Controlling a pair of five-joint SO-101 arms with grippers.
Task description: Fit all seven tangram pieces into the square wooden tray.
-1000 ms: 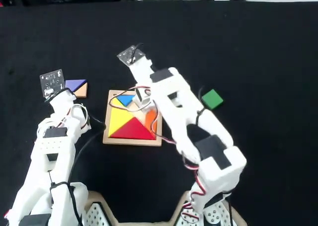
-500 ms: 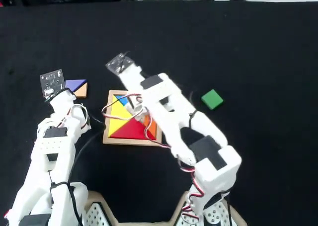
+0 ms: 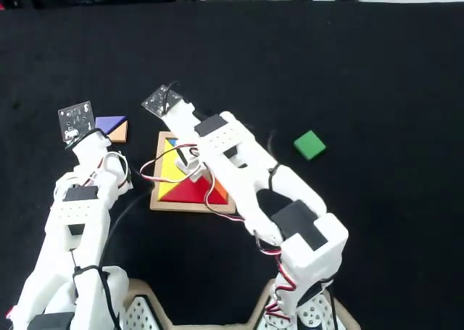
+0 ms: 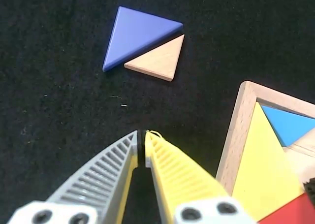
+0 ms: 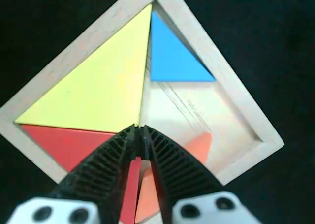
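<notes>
The square wooden tray (image 3: 192, 207) holds a yellow triangle (image 5: 98, 86), a red triangle (image 5: 64, 145), a small blue triangle (image 5: 172, 56) and an orange piece (image 5: 197, 145), with bare wood between blue and orange. My right gripper (image 5: 141, 130) is shut with nothing in it, low over the tray's middle where yellow meets red (image 3: 190, 165). To the left of the tray, my left gripper (image 4: 144, 135) is shut and holds nothing. Just beyond its tips a purple triangle (image 4: 135, 34) and a tan triangle (image 4: 157, 59) lie side by side on the cloth. A green square (image 3: 309, 144) lies to the right of the tray.
Black cloth covers the table. The right arm's links (image 3: 239, 163) reach across the tray's right side and hide part of it in the high view. The far half of the table and the right side beyond the green square are open cloth.
The right arm has shifted slightly left and toward the near side, its gripper going from just right of the tray's centre to the middle. The left arm has kept still.
</notes>
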